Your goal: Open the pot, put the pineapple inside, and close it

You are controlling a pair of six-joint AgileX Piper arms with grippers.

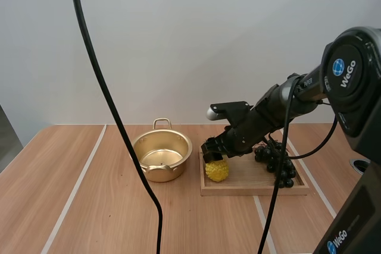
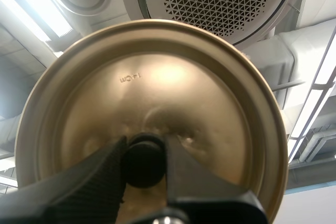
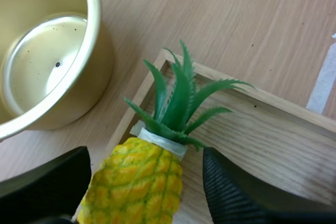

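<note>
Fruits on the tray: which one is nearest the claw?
The yellow pineapple, between the right gripper's open fingers; the dark grapes lie farther along the tray.

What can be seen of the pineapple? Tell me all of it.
The pineapple is a plastic-looking toy: yellow, green-tinged scaled body, a white collar, then stiff green leaves. It sits in the wooden tray at the end beside the open pot, leaves pointing away from the right gripper, whose jaws stand open either side of its body.

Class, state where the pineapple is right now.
In the high view the pineapple lies at the left end of the wooden tray, just right of the open pot, between the open jaws of the right gripper.
</note>
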